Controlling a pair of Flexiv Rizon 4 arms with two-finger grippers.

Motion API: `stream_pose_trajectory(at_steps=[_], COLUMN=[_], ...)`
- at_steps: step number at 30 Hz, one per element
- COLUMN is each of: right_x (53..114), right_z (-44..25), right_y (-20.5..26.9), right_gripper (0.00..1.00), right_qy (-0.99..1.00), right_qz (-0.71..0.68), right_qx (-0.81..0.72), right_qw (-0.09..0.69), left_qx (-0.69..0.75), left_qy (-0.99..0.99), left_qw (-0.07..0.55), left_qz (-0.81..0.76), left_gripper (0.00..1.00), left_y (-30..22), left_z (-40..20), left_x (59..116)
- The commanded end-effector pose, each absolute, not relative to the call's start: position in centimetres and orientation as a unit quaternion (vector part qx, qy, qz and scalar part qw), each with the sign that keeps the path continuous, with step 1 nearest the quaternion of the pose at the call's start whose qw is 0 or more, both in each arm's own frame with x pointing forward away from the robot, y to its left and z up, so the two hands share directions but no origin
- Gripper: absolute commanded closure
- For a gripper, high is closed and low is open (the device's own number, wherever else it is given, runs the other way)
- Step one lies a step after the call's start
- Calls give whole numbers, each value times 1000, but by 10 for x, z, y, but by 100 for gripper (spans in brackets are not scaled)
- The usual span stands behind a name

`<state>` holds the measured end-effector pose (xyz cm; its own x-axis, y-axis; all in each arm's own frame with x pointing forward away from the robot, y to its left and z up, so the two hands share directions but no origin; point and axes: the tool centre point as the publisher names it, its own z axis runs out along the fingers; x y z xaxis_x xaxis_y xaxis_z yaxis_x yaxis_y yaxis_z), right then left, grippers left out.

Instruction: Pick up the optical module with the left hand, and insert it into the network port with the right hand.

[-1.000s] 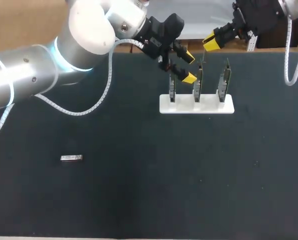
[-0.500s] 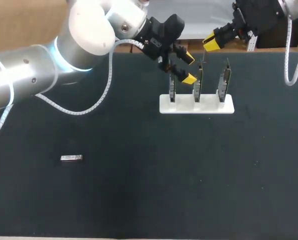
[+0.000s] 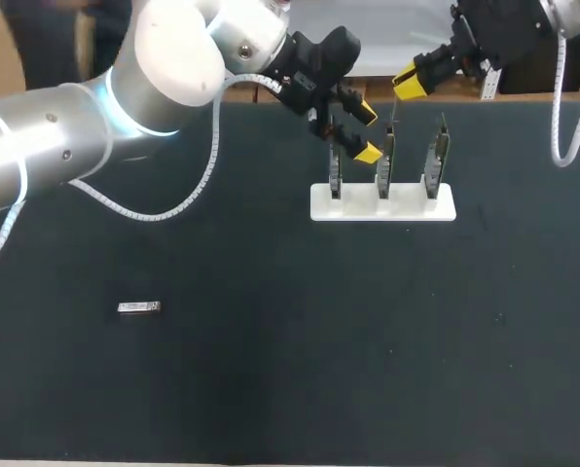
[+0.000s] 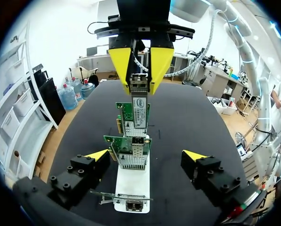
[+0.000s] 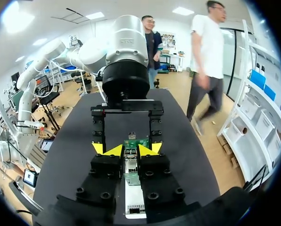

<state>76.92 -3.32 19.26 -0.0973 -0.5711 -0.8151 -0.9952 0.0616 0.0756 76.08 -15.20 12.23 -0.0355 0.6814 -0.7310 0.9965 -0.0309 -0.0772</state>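
Right gripper [image 3: 412,83] clamped a module [image 4: 139,87] above the card stand [image 3: 382,202] at the far edge of the worktop [image 3: 271,389], left gripper [image 3: 366,132] gaped open beside it, second module [image 3: 139,307] lay toward the left edge.

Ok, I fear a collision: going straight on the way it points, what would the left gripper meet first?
Probably the middle network card on the white holder, straight ahead between the left gripper's open fingers, though depth is unclear. Beyond it is the right gripper with an optical module.

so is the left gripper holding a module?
No, the left gripper is open and empty; the right gripper clamps the optical module.
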Motion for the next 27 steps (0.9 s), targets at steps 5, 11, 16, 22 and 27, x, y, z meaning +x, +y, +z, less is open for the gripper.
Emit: stream_pose_trajectory(at_steps=[5,11,16,22,27], right_x=[766,766,767,768,769], right_z=[191,186,182,178,176], right_y=[-30,-31,-31,-30,-30], right_gripper=[100,100,100,100,100], right_qy=[654,656,657,658,660], right_qz=[344,349,349,350,349], right_qx=[-597,-595,-596,-597,-597], right_qw=[311,307,302,296,292], left_qx=[648,648,648,648,648], left_qy=[649,649,649,649,649], left_qw=[249,249,249,249,249], left_qz=[-312,-312,-312,-312,-312], left_gripper=[0,0,0,0,0], left_y=[-153,-153,-153,-153,-153], left_z=[122,122,122,122,122], left_x=[764,764,764,764,764])
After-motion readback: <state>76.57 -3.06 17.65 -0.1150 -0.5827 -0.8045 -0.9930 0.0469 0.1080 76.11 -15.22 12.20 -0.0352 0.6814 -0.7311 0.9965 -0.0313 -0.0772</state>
